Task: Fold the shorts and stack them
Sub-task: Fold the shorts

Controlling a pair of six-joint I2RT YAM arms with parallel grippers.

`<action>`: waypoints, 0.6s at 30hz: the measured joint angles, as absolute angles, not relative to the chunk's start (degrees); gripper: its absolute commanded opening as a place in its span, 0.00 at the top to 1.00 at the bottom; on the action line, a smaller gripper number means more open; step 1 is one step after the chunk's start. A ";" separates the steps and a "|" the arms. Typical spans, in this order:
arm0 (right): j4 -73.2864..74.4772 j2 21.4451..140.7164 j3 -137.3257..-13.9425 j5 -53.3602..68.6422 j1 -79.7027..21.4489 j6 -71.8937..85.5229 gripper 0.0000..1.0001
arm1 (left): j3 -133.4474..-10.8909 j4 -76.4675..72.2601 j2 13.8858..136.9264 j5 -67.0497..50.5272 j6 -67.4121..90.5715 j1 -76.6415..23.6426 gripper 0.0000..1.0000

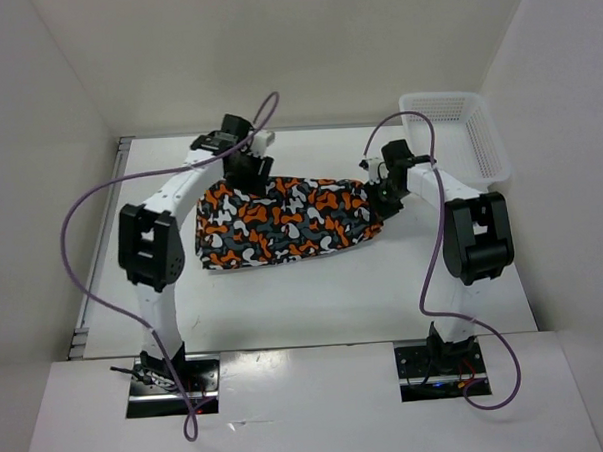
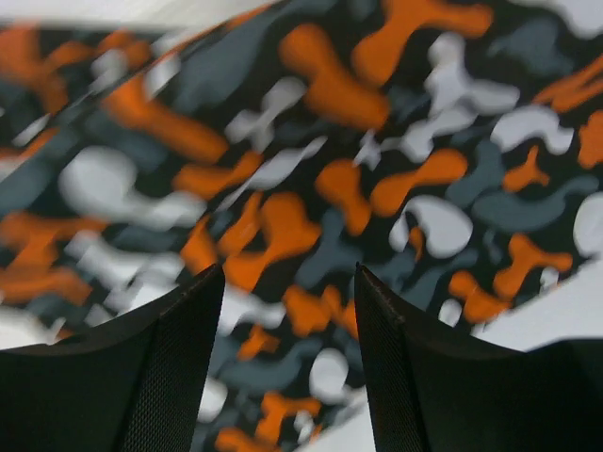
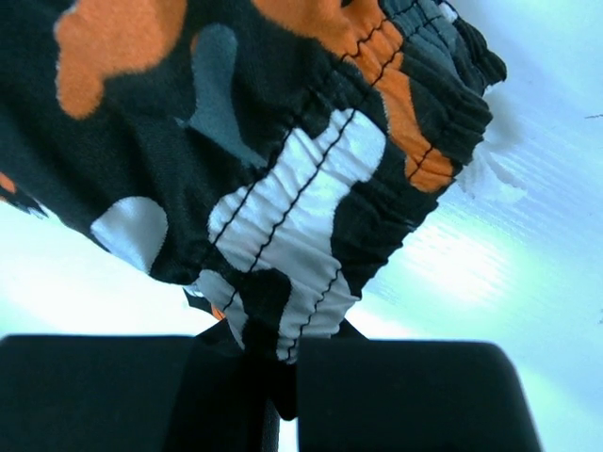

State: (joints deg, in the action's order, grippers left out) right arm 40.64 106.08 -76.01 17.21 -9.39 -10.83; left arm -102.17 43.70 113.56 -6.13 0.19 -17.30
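The fold is already under way: the shorts (image 1: 286,223) lie folded in half lengthwise on the surface (image 1: 315,305), pinched at the waist end in the right gripper (image 3: 273,377), their far edge just under the left gripper (image 2: 287,311), whose jaws stand wide, so next it likely must close on cloth.

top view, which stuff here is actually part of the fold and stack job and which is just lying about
Part of the job:
- shorts, folded in half lengthwise across the middle of the table
- right gripper, shut on the shorts' waistband
- left gripper, open over the shorts' far left part

Just lying about:
- white mesh basket, at the far right corner, apart from the shorts
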 measured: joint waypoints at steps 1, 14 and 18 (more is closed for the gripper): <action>41.01 105.93 -76.23 17.21 -9.41 -10.98 1.00 | -104.20 43.79 116.44 -6.92 0.16 -18.48 0.35; 45.50 99.96 -82.81 18.28 -9.41 -13.21 1.00 | -123.22 40.51 139.74 -8.95 0.21 -25.89 0.34; 47.75 97.89 -86.02 19.05 -9.41 -13.39 1.00 | -129.60 39.38 144.64 -12.38 0.12 -27.18 0.34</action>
